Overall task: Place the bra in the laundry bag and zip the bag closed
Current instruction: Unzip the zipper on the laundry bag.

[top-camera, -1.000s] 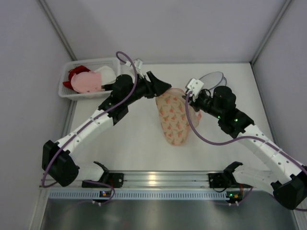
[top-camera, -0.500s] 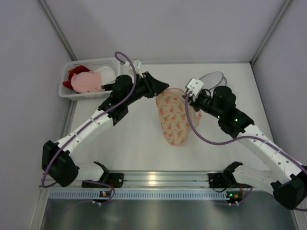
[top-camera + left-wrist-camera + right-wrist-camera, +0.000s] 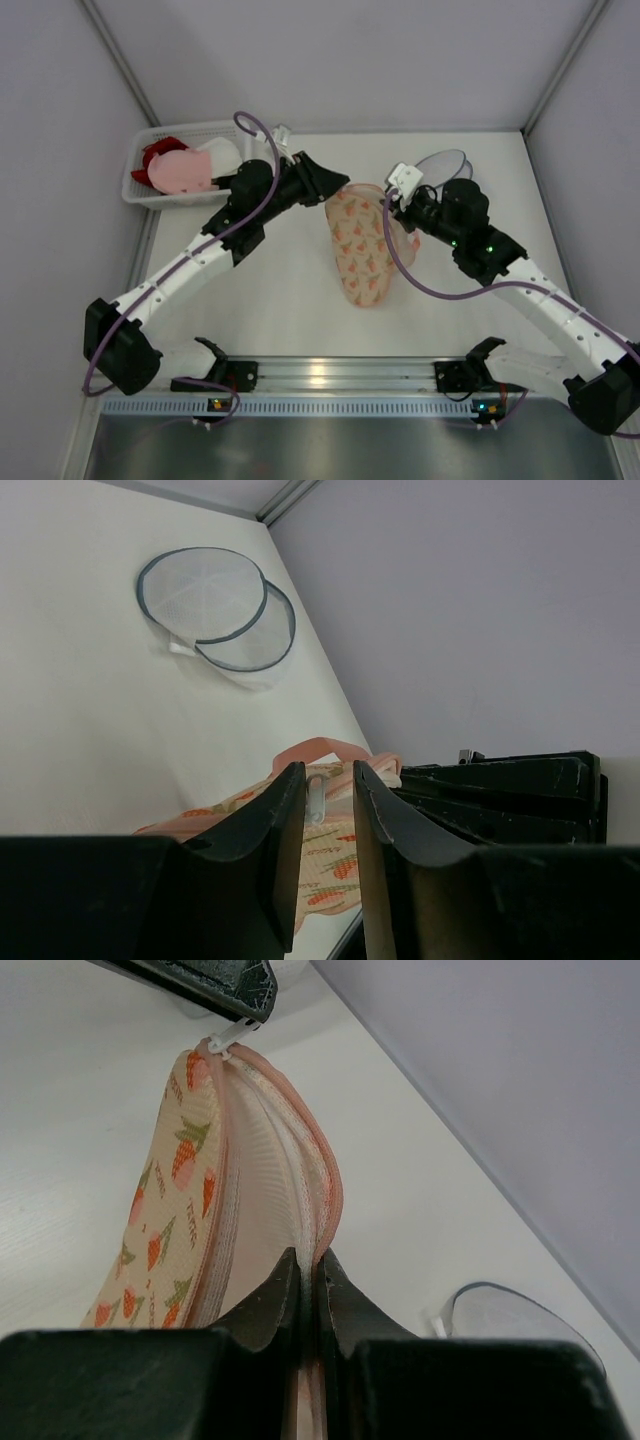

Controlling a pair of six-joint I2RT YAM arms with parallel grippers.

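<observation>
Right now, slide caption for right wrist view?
Right pincer shut on rim of patterned peach fabric laundry bag; left pincer at its white zip pull.

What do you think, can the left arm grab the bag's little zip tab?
Probably yes: the left gripper is right at the zip tab, jaws apart, the tab in between, and the right gripper pinches the rim of the laundry bag.

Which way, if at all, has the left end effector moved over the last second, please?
Yes, slightly: the left end effector has shifted left, toward the white basket that sits fixed at the far left.
</observation>
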